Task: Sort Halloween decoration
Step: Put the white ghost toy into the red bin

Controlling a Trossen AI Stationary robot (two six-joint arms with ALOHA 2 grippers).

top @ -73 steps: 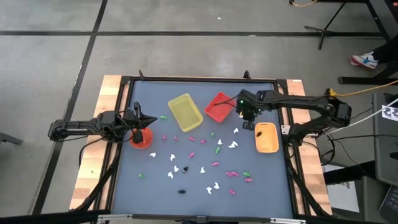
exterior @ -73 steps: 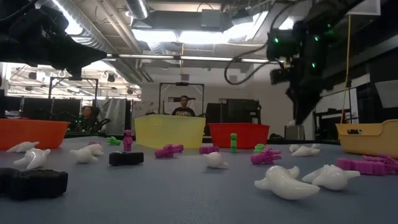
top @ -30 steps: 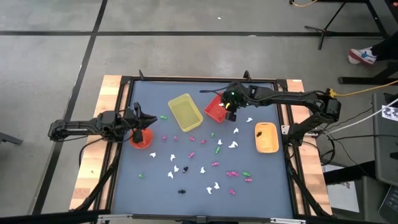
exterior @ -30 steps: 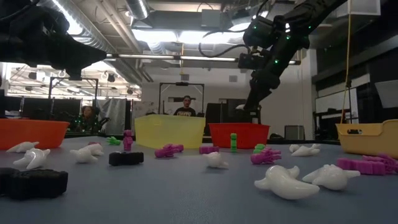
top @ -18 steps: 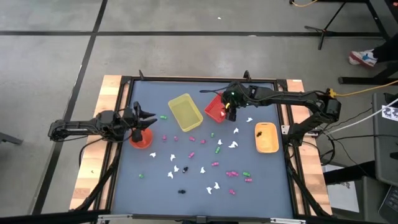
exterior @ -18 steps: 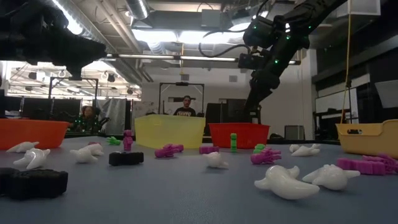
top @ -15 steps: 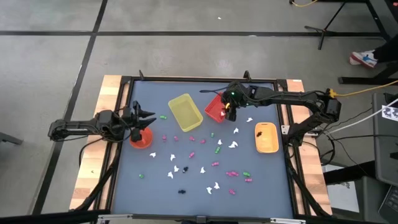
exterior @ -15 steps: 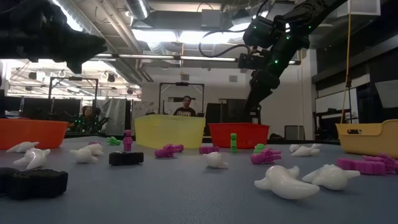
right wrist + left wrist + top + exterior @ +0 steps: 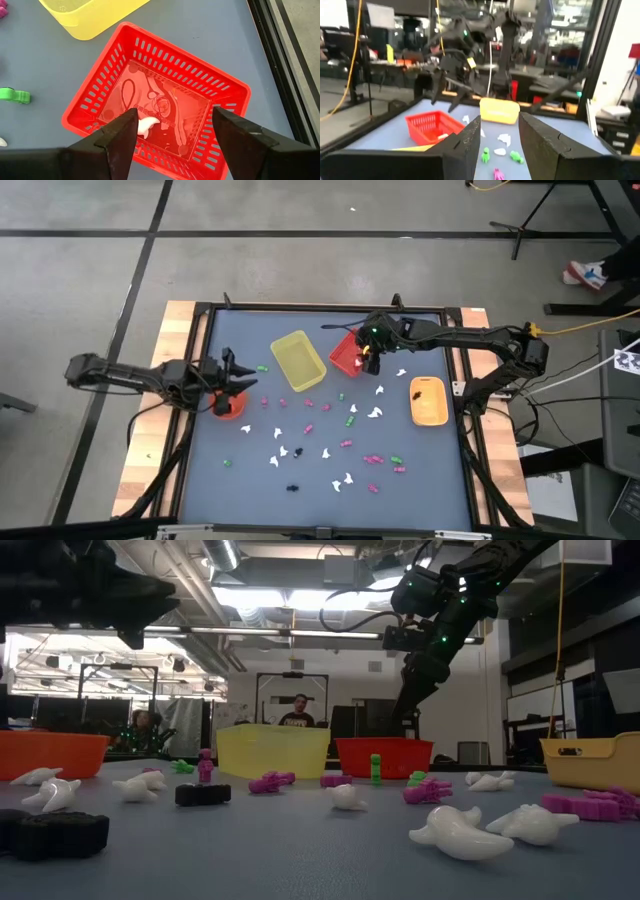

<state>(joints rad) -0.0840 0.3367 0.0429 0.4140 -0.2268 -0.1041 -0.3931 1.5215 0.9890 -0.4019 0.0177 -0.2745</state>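
Several tiny white, magenta, green and black trinkets (image 9: pixel 330 435) lie scattered on the blue table; the low view shows them close up (image 9: pixel 460 833). My right gripper (image 9: pixel 368 360) hangs open over the red bin (image 9: pixel 348 352), fingers pointing down (image 9: pixel 172 145). One white trinket (image 9: pixel 146 125) lies on the bin's floor between the fingers. My left gripper (image 9: pixel 236 376) is open and empty (image 9: pixel 500 145). It is held about level just above the orange bowl (image 9: pixel 228 406), facing the table's right side.
The yellow bin (image 9: pixel 298 360) stands just left of the red bin. An orange tray (image 9: pixel 429 401) holding a black trinket sits at the right. Black rails (image 9: pixel 330 308) frame the table. People show in the room beyond the far edge (image 9: pixel 296 710).
My right gripper has gone up a little and across to the red bin and stays over it. My left arm has raised and swung its elbow toward the far left, while its gripper stays above the orange bowl.
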